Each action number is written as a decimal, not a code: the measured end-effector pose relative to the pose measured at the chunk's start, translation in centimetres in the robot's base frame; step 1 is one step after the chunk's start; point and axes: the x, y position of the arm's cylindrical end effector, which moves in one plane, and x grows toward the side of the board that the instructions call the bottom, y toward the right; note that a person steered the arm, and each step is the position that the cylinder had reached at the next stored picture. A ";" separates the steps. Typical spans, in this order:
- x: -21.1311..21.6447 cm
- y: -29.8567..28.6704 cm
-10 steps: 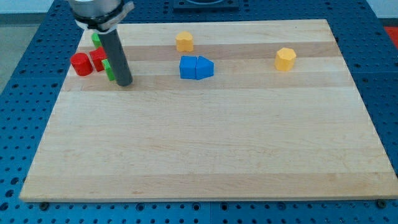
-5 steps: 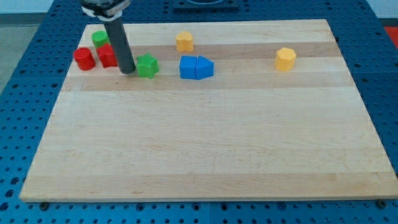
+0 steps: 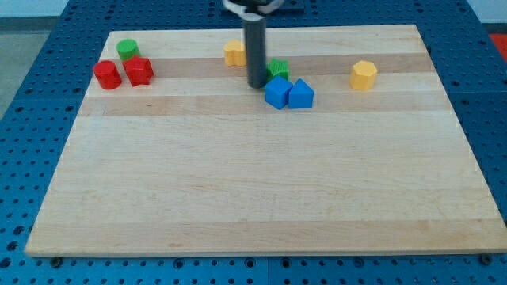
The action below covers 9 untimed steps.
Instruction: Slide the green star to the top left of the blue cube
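Note:
The green star (image 3: 279,68) lies near the view's top centre, touching the top edge of the blue cube (image 3: 277,93). A second blue block (image 3: 301,94), wedge-like, sits against the cube's right side. My tip (image 3: 257,83) stands just left of the green star and at the blue cube's upper left, close to both. The rod partly hides the star's left side.
A yellow block (image 3: 234,53) sits just left of the rod. Another yellow block (image 3: 364,75) lies at the view's right. A green cylinder (image 3: 127,49), a red cylinder (image 3: 106,75) and a red block (image 3: 139,70) cluster at the top left.
My tip has swept right from beside the red blocks to the board's top centre. The green star moved right with it. The two blue blocks were shoved right and slightly down.

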 end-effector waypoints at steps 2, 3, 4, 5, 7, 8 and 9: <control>-6.9 8.7; -6.9 5.7; -10.2 4.0; -12.2 7.8; -10.4 12.9; -10.4 11.4; -10.4 11.3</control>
